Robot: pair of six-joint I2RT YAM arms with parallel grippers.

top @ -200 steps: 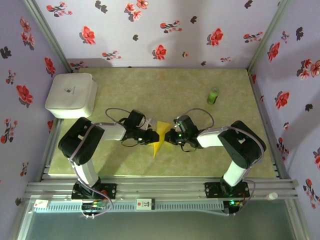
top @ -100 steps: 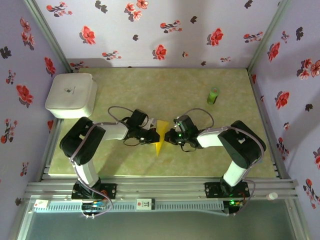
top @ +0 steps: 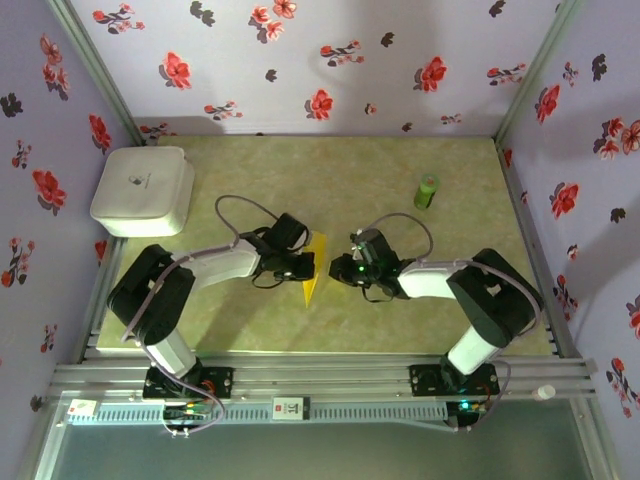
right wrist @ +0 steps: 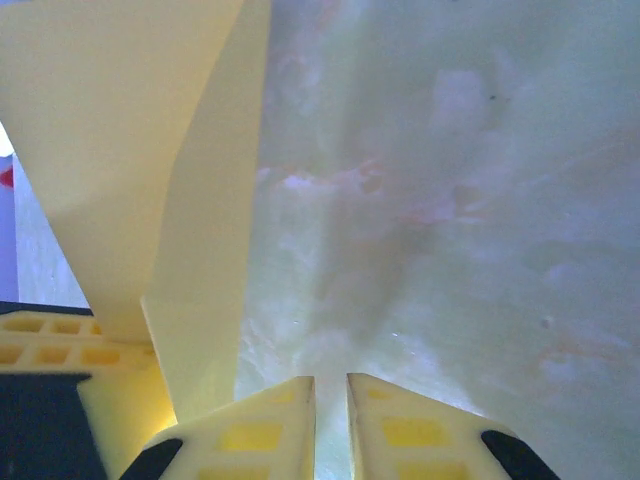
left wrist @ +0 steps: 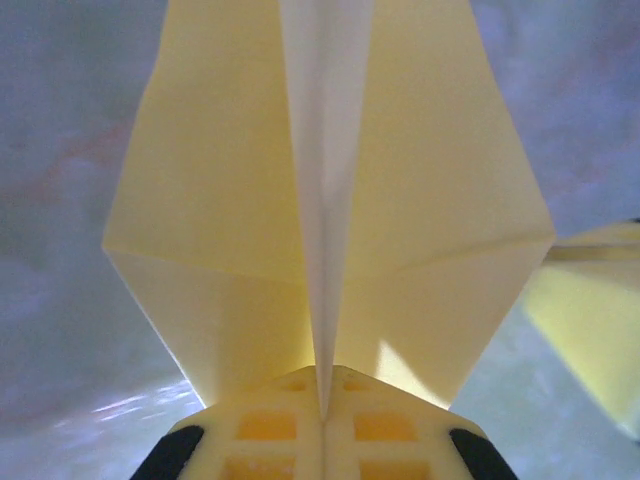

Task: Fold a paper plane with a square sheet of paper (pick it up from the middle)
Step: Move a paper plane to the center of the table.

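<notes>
White box [top: 143,190] is seen at the back left. At mid-table the paper plane [top: 315,258] is clamped at its centre fold by the fully closed left gripper [top: 300,266]. Just beside it, the right gripper [top: 345,268] is parted by a slit, with nothing held.

Lavender fabric walls [top: 300,70] printed with red and dark flowers enclose a pale green marbled tabletop [top: 340,175], evenly lit.

Soft even light, wrist views blurred
</notes>
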